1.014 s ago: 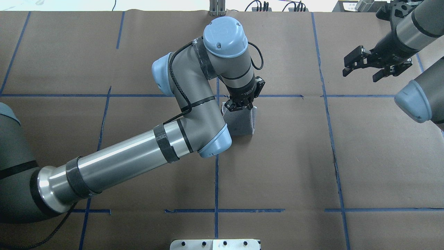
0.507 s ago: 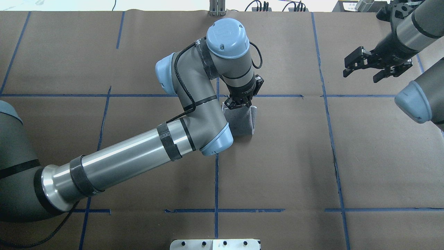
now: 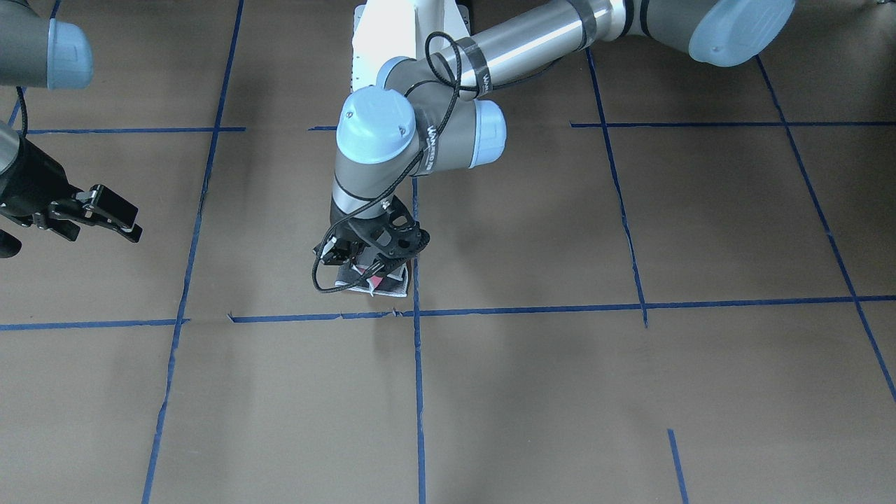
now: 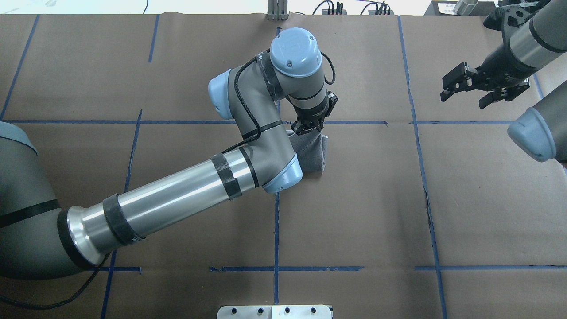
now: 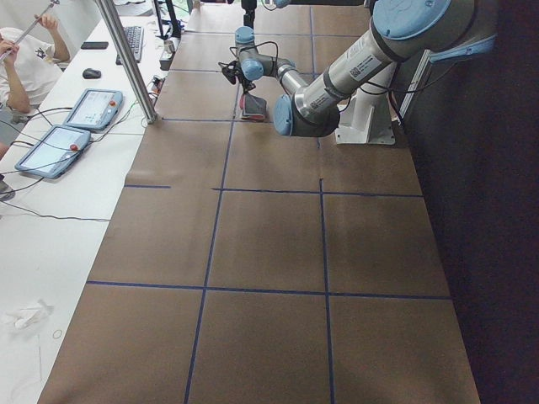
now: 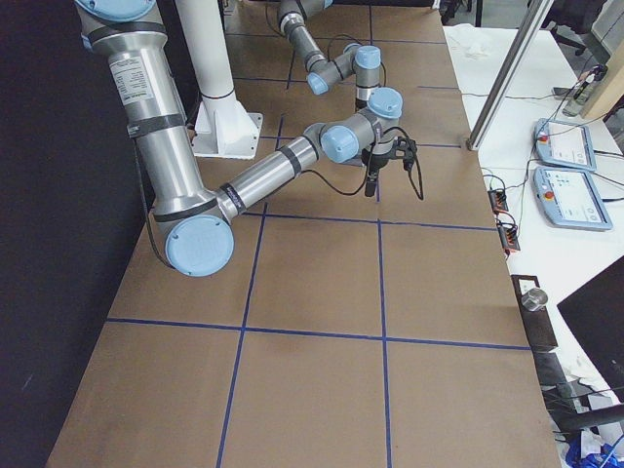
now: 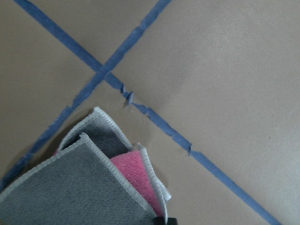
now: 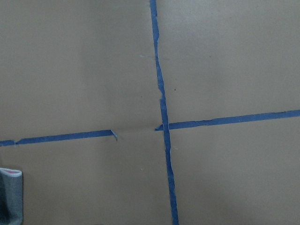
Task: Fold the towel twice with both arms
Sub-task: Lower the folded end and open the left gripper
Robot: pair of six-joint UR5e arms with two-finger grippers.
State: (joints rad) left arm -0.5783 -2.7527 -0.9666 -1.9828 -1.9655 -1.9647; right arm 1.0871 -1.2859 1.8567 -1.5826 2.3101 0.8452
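Note:
The towel point(image 4: 313, 153) lies folded small at the middle of the table, grey face up. Pink shows between its layers in the left wrist view point(image 7: 136, 168) and in the front view point(image 3: 389, 288). My left gripper point(image 4: 307, 128) stands at the towel's far edge, by the blue tape cross. It looks shut on the top grey layer, with one black fingertip point(image 7: 165, 220) showing at the cloth's edge. My right gripper point(image 4: 463, 101) is open and empty, held high at the far right, well away from the towel. A grey towel corner shows in the right wrist view point(image 8: 9, 199).
Brown paper with blue tape lines point(image 4: 354, 122) covers the table. The white pedestal base point(image 3: 392, 35) stands at the robot's side and a metal plate point(image 4: 274, 311) at the near edge. Tablets point(image 5: 93, 105) and a person point(image 5: 25, 50) are beyond the far side.
My left gripper and wrist have moved a little toward the far side, along the towel's far edge. My right gripper has drifted slightly nearer to me and to the right, still open.

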